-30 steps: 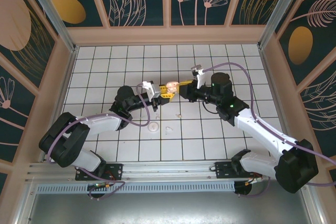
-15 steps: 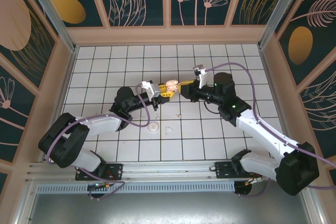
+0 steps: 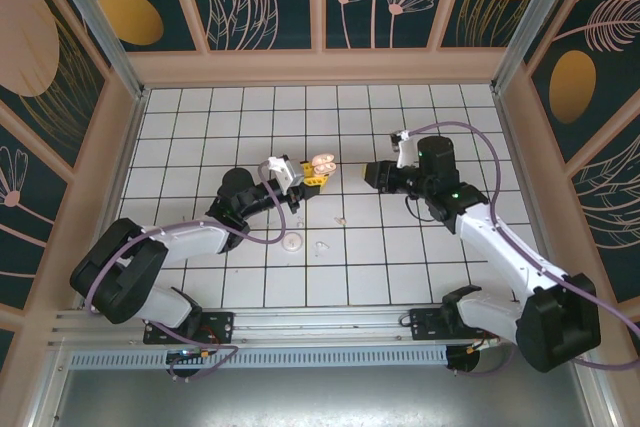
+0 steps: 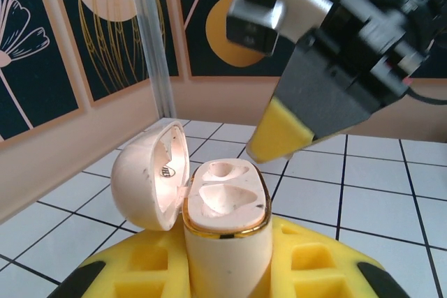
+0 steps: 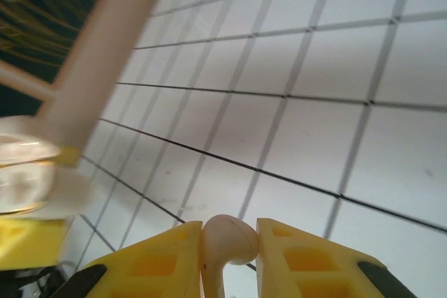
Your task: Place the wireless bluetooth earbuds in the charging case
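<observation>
Top view: left gripper (image 3: 312, 175) clamped on the open charging case (image 3: 322, 161), mid-bench (image 3: 450, 127). Right gripper (image 3: 371, 173) is near it, not touching.
Left wrist: case upright between the yellow fingers, lid swung left, both wells showing.
Right wrist: right gripper squeezing one earbud (image 5: 227, 241).

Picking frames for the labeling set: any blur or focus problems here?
Right wrist: motion-smeared, the charging case at left is a blur, the gripped earbud is readable. Left wrist: case crisp, right gripper behind it soft. Top external: sharp, evenly lit.
</observation>
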